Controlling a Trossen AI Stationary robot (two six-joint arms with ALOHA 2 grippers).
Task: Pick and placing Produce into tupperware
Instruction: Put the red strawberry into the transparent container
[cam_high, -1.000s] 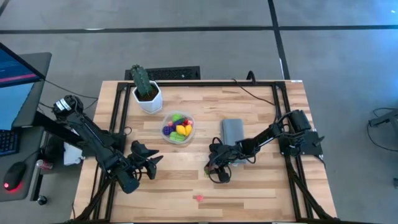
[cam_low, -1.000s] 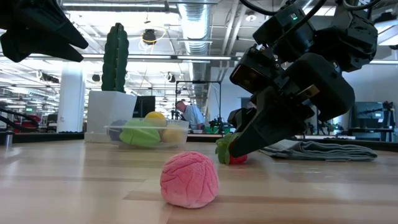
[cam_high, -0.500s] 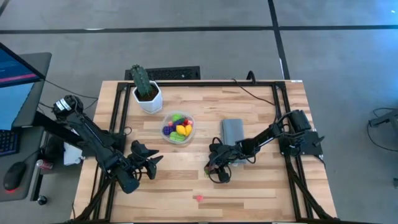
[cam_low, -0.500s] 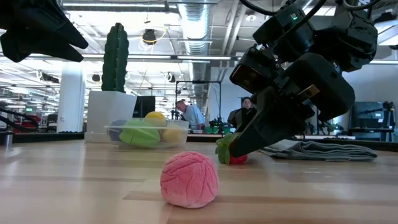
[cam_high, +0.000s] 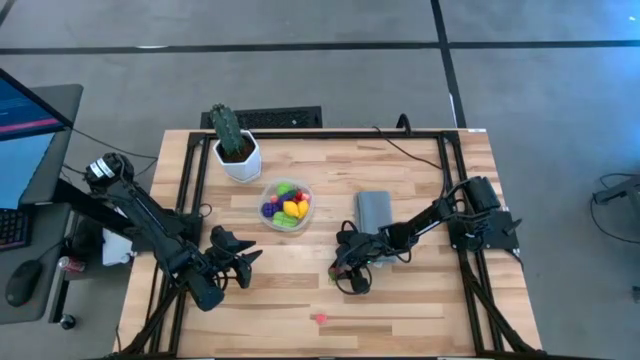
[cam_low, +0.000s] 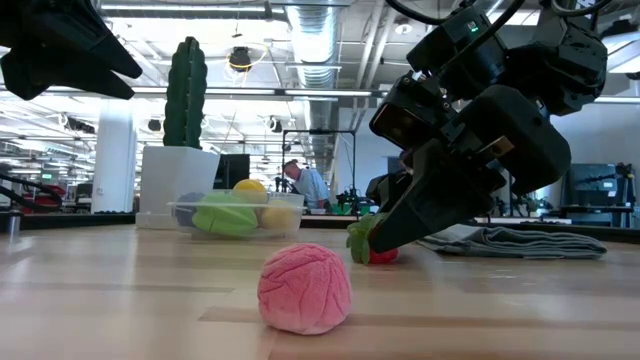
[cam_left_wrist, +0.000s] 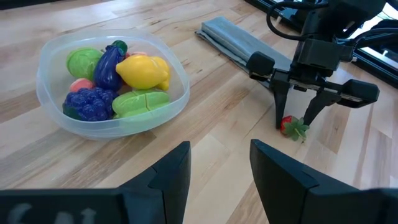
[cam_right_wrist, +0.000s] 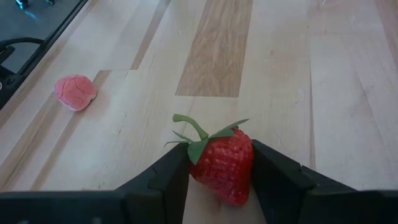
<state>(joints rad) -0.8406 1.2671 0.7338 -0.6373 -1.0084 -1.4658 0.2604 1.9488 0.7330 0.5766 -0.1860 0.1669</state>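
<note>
A small red strawberry (cam_right_wrist: 225, 163) with a green leafy cap lies on the wooden table near its middle, and my right gripper (cam_right_wrist: 221, 180) is shut on it. A pink round piece of produce (cam_low: 304, 288) lies alone near the table's front edge (cam_high: 319, 319). The clear tupperware (cam_left_wrist: 50, 99) stands left of centre, holding yellow, green and purple produce. My left gripper (cam_left_wrist: 221, 168) hovers open over the table's left part (cam_high: 245, 265), with nothing between its fingers. My right gripper pinches the strawberry's two red sides (cam_right_wrist: 245, 165) between its two fingers. The fingers (cam_left_wrist: 278, 118) slant down from the table's right side. The strawberry's underside rests on the table (cam_low: 378, 256), and its leafy cap (cam_right_wrist: 199, 134) points away from the wrist.
A tall green cactus in a white pot (cam_high: 236, 150) stands behind the tupperware at the far left. A folded grey cloth (cam_high: 375, 210) lies flat just behind my right gripper. Black rails (cam_high: 195, 180) run along the table's sides.
</note>
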